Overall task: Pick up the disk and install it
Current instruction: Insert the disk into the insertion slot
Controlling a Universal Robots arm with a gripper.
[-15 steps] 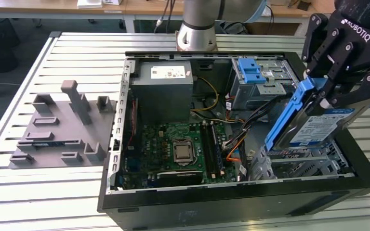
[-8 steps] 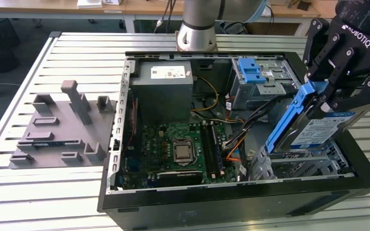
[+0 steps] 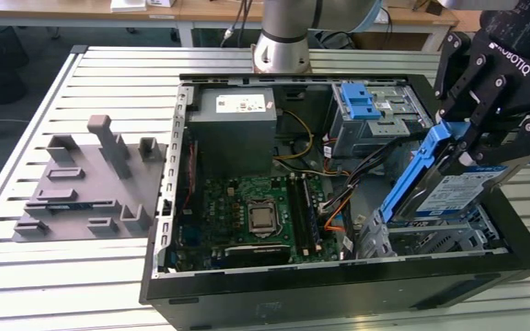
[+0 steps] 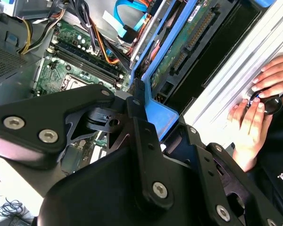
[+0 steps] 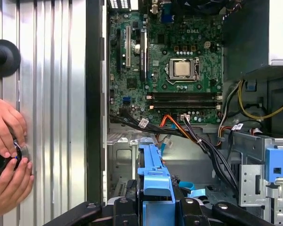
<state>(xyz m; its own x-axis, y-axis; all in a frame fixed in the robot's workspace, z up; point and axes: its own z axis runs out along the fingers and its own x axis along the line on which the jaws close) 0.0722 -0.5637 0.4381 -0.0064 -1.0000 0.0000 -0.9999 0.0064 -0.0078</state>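
The black gripper (image 3: pixel 475 146) pinches the disk (image 3: pixel 463 187) by the top end of its blue plastic frame, one finger pressed on each side. The disk is a flat silver slab with a white and blue label. It hangs tilted inside the open black case (image 3: pixel 339 298), at the exterior view's right. Its low end is right at the shiny metal cage (image 3: pixel 430 241) in the case's corner; I cannot tell if they touch.

In the case lies a flat green board (image 3: pixel 246 214) with a square silver chip. Behind it sits a grey box (image 3: pixel 237 114), and near that a blue latch (image 3: pixel 361 103) with ridges.

The case stands on a table (image 3: pixel 63 276) of long metal ribs. A grey blocky tray (image 3: pixel 90 189) lies beside the case.

In the first wrist view, two hands (image 5: pixel 7 186) on the table hold a small round black thing.
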